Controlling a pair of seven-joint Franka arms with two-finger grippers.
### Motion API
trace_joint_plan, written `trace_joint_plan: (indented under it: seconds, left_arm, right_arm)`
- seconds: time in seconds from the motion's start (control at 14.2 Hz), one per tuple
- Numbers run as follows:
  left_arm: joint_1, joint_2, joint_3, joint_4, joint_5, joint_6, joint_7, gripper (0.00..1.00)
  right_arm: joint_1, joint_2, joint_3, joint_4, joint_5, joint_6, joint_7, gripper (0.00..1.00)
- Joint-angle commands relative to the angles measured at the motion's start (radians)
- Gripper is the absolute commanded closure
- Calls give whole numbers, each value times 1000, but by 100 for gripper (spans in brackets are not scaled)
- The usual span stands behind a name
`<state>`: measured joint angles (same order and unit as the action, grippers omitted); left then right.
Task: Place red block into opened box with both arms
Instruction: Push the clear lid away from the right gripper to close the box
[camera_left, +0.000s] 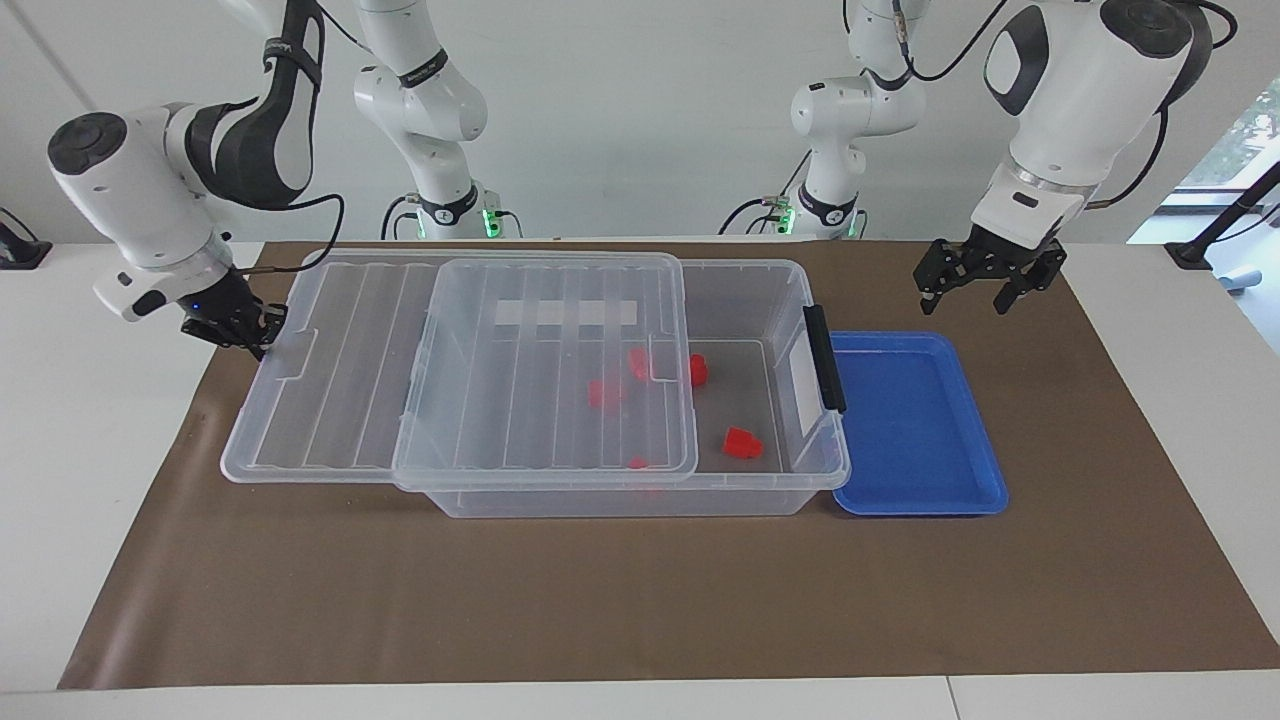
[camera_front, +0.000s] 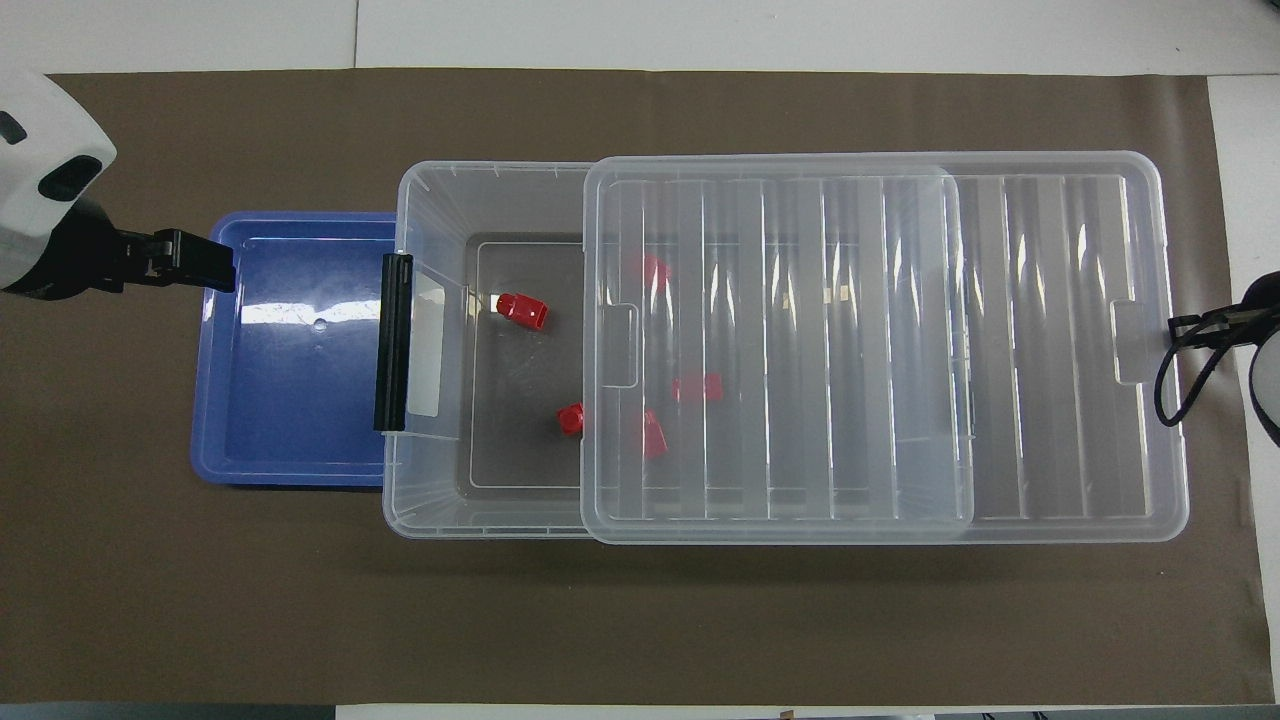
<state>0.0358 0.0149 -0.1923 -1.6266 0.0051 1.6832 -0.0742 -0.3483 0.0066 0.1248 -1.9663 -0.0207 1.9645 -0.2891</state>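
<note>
From the box (camera_left: 620, 480), I start at the right arm's end: my right gripper (camera_left: 235, 328), fingertips pressed together, sits against the end edge of the lid (camera_left: 330, 390), which overhangs the box there. I judge the lid should be pushed squarely along the rim, slowly. Red blocks (camera_left: 741, 442) lie inside the box. At the clip end my left gripper (camera_left: 975, 285) waits, spread and holding nothing, above the mat near the blue tray (camera_left: 915, 500).

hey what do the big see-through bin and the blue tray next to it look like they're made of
The bin looks like clear, glossy moulded plastic: the red blocks show through its walls and ribbed lid. The tray looks like opaque blue plastic, smooth and shiny, with light glinting off its floor.
</note>
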Motion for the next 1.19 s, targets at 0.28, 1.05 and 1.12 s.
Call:
trace_joint_plan:
  seconds: [0.28,1.05,1.12]
  left_arm:
    - [-55,3,134,30,-22,-65,99,0]
    - [-77,5,183,140,-57,-240,132,0]
    - [-77,3,182,140,-56,-250,139,0]
  right_arm:
    - [86,-25,13,-28,10,4,157,100]
    - [212,-27,13,-29,10,11,361,100]
    - [222,-27,13,-29,10,13,372,100]
